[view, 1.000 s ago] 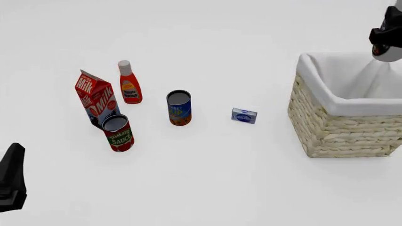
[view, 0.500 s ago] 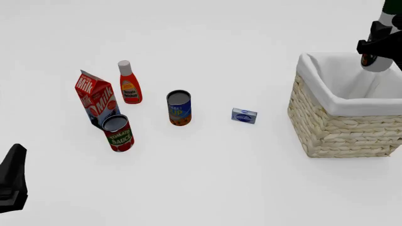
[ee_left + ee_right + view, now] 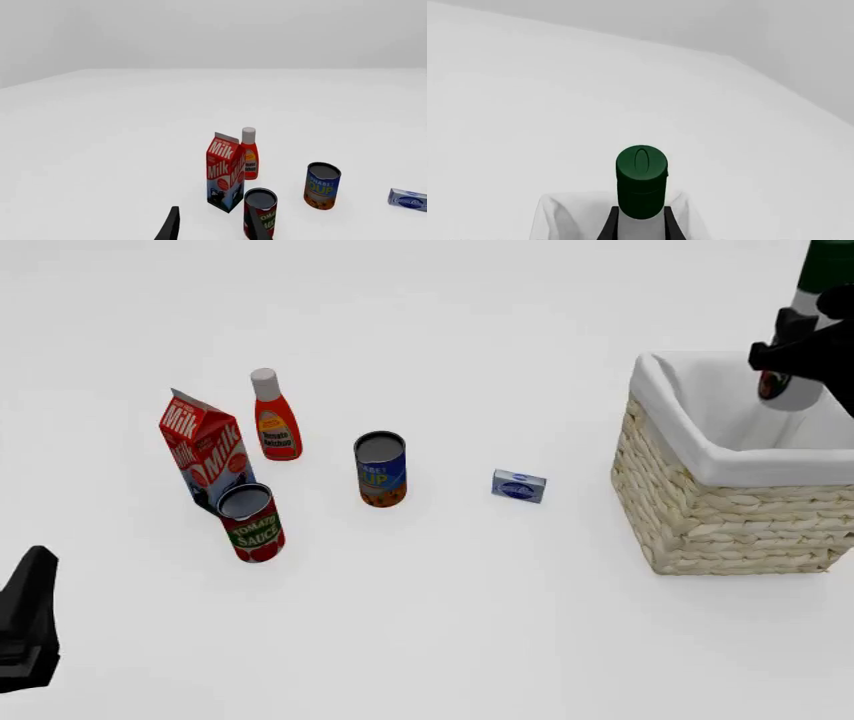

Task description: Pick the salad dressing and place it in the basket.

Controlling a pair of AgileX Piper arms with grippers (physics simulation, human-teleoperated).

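The right gripper [image 3: 640, 220] is closed tight on the salad dressing [image 3: 641, 182], a tall slim pale bottle with a dark green cap. In the right wrist view its two black fingers [image 3: 608, 227] press on each side of the bottle just under the cap. In the front view the bottle hangs in the air over the basket [image 3: 721, 510], a big square woven straw-coloured basket with a white cloth folded over its rim. The bottle's bottom end is just above the white cloth inside, and the bottle is tipped a little.

The bottle looks hard and smooth, so it could slip if the fingers go loose. It looks light enough for one gripper. It is tall and thin, so it will likely fall over when let go. Holding it up near the neck seems good, since the bottom can then go down into the basket first.

The left gripper [image 3: 212, 227] is low near the front of the table. Its two dark fingers are apart and hold nothing. Ahead of it is the red tomato sauce can [image 3: 260, 210].
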